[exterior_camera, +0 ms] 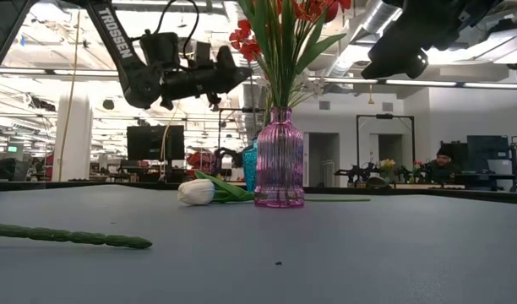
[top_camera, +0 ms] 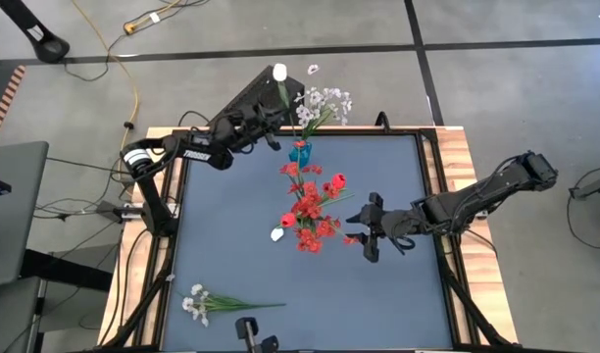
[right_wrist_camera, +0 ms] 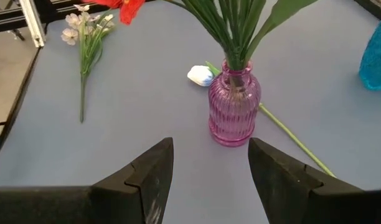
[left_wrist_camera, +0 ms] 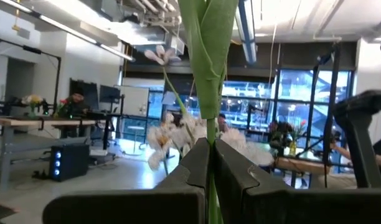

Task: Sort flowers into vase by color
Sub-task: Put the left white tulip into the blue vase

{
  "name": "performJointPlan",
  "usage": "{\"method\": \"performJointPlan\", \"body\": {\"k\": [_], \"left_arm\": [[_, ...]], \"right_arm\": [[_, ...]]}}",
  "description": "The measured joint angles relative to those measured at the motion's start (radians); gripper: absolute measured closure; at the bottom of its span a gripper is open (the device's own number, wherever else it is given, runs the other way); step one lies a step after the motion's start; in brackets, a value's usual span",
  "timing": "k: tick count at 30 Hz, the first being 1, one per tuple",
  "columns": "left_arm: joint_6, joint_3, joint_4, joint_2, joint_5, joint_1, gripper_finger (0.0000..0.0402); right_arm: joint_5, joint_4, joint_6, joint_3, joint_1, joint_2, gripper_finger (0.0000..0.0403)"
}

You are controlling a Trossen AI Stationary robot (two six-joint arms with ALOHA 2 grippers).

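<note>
- White blossom spray [top_camera: 207,303]: lies flat on the table [top_camera: 398,294], lower left of the high view; unsorted.
- White tulip [top_camera: 277,234]: lies on the table, touching or just beside the pink vase [right_wrist_camera: 234,109], at frame centre; unsorted.
- Pink vase: holds red flowers [top_camera: 310,201] only.
- Right gripper [top_camera: 371,226]: fingers wide apart, empty, right of centre, near the pink vase.
- Blue vase [top_camera: 299,151]: upper centre; white sprays [top_camera: 325,101] rise from it.
- Left gripper [top_camera: 274,126]: clamped on a white tulip's stem [left_wrist_camera: 210,93], over the blue vase.
- Step in hand, judged: placing a white tulip. Next: lower stem into blue neck, release.
</note>
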Motion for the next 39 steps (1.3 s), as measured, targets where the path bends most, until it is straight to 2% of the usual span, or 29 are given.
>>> {"method": "performJointPlan", "body": {"k": [5,13,19,24,32,39], "left_arm": [[-0.012,0.002,-0.006,0.032,0.000,-0.004,0.0401],[-0.088,0.002,0.075,0.107,0.030,-0.004,0.0401],[-0.174,0.002,0.022,0.108,0.069,-0.003,0.0399],[-0.207,0.002,-0.038,0.108,0.157,0.012,0.0379],[-0.287,0.002,-0.072,0.108,0.273,0.060,0.0324],[-0.353,0.003,-0.133,0.108,0.468,0.099,0.0286]], "right_arm": [[-0.006,0.000,0.000,0.000,0.000,0.000,0.0168],[-0.007,0.000,-0.002,0.000,0.019,0.000,0.0168],[-0.007,-0.001,-0.005,0.000,0.037,0.000,0.0168],[-0.007,-0.001,-0.007,0.000,0.039,0.000,0.0168],[-0.029,-0.003,-0.004,0.000,0.039,0.000,0.0168],[-0.031,-0.004,-0.004,0.000,0.039,0.000,0.0168]]}}
